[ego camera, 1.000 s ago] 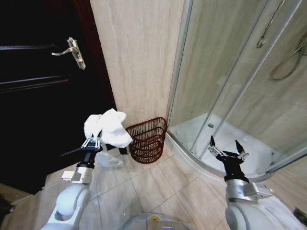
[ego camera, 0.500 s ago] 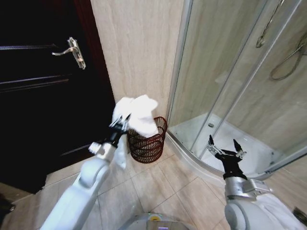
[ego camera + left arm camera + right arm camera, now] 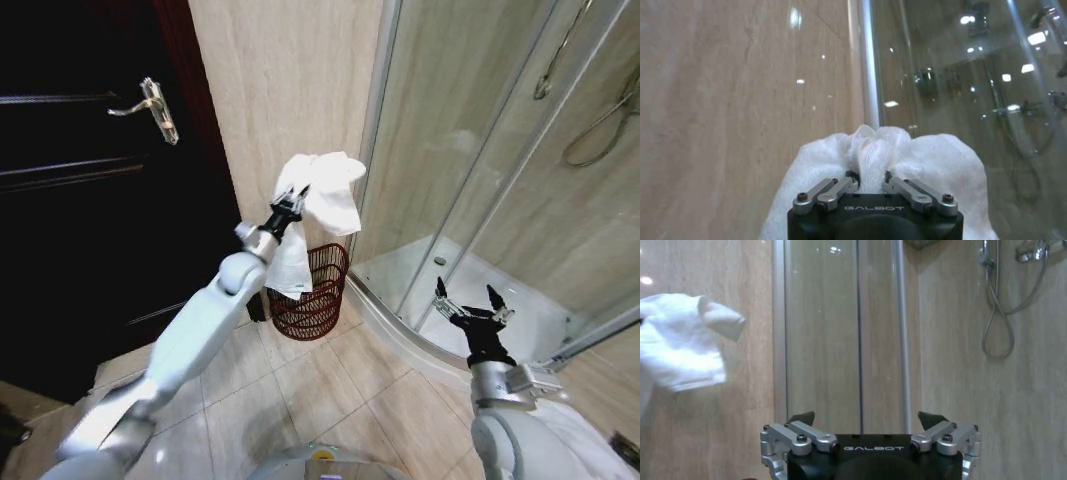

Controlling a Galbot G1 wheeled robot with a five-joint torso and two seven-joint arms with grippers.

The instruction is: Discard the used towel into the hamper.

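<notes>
My left arm reaches forward and up, and its gripper (image 3: 296, 201) is shut on the white towel (image 3: 325, 195), which hangs in the air above the hamper (image 3: 313, 292). The hamper is a dark reddish-brown slatted basket on the floor against the beige wall. A fold of towel droops down over the hamper's near left rim. In the left wrist view the gripper (image 3: 867, 179) pinches the bunched towel (image 3: 933, 160). My right gripper (image 3: 470, 304) is held open low on the right, near the shower tray; its wrist view shows the open gripper (image 3: 867, 419) and the towel (image 3: 680, 340) off to one side.
A dark door with a metal handle (image 3: 150, 104) stands on the left. A curved glass shower enclosure (image 3: 480, 170) with a raised white tray (image 3: 540, 315) occupies the right. Tiled floor (image 3: 310, 390) lies open between me and the hamper.
My left arm has extended forward, carrying the towel up and to the right, from beside the hamper to above it. The right gripper has stayed open and almost still.
</notes>
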